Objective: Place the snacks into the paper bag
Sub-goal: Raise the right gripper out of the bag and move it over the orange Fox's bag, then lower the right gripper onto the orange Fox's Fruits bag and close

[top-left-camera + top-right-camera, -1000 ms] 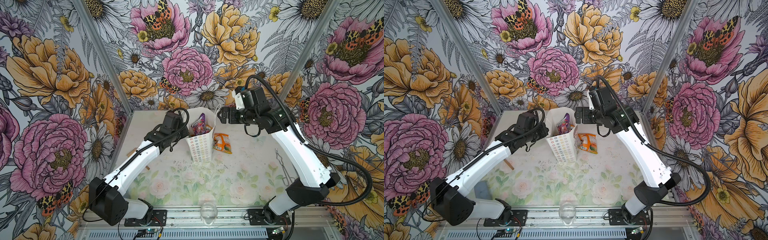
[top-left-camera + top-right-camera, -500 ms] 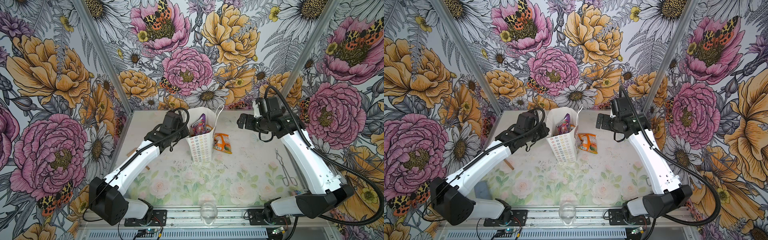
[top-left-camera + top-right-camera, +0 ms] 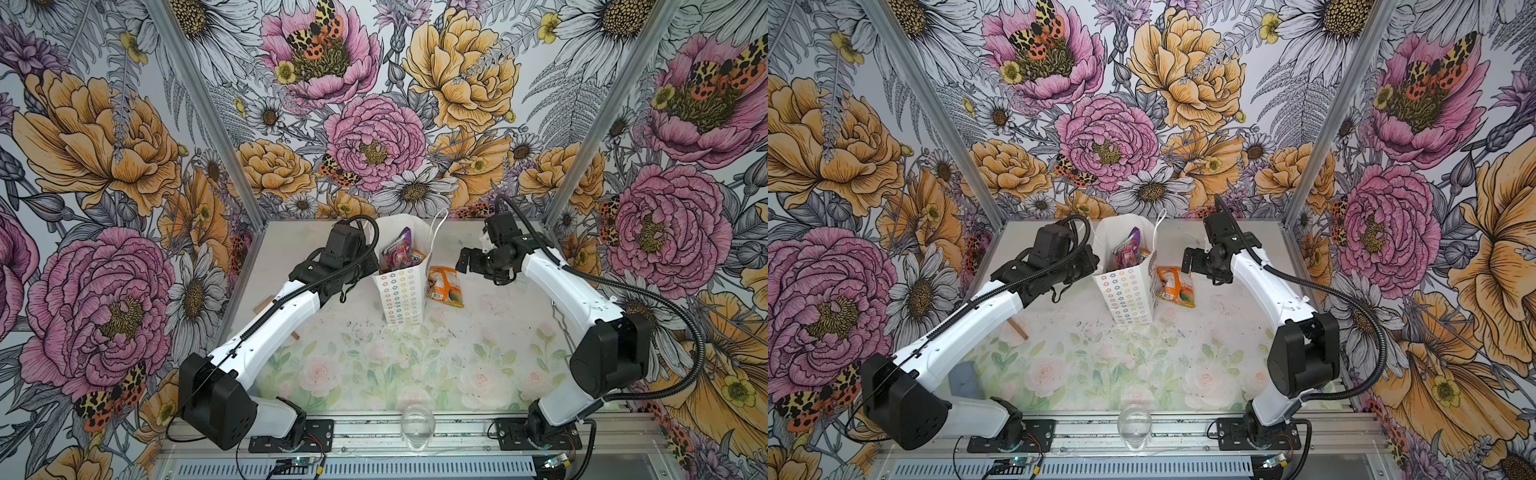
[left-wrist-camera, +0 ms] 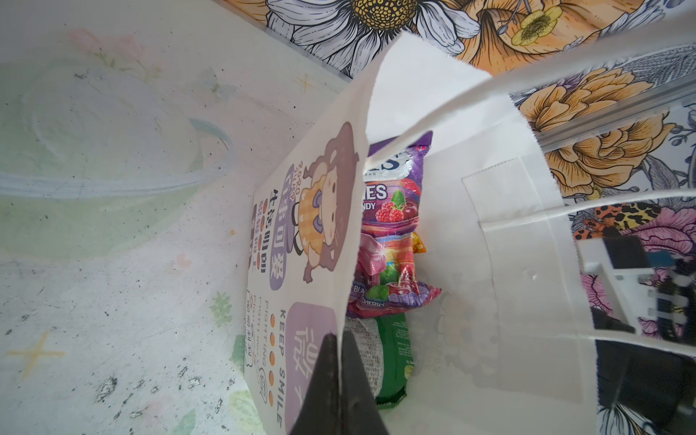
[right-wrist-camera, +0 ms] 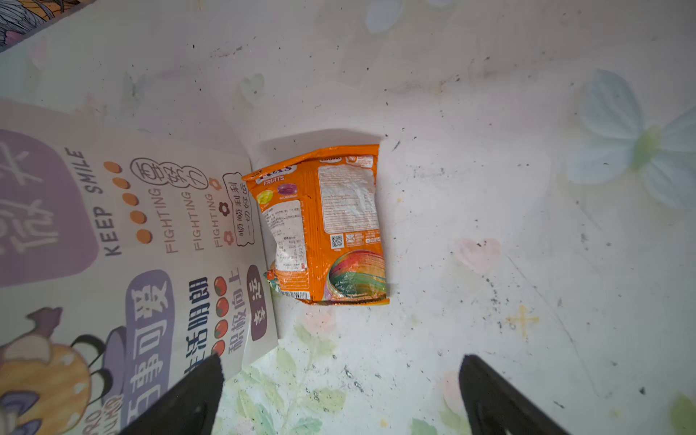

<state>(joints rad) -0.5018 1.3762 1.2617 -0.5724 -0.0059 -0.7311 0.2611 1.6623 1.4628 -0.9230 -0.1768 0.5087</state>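
Orange packet (image 3: 444, 286) lies flat on the counter (image 3: 498, 332), mid-frame in both top views, just right of the paper bag (image 3: 401, 295). It looks light, crinkly and slippery, so a pinch across a sealed edge seems best. Right end effector (image 5: 341, 361) hangs above it, spread wide and empty; left end effector (image 4: 339, 339) is clamped on the bag's rim.

Both top views look steeply down from high above the front edge of the table (image 3: 374, 345), facing the back wall (image 3: 374, 137), and frame the whole cell almost identically. The left wrist camera sits very close to the paper bag (image 4: 489, 263), peering into its open mouth. The right wrist camera faces down at the table from farther off, catching the bag's printed side and the orange packet (image 5: 324, 226) beside it. All four views share the bag.
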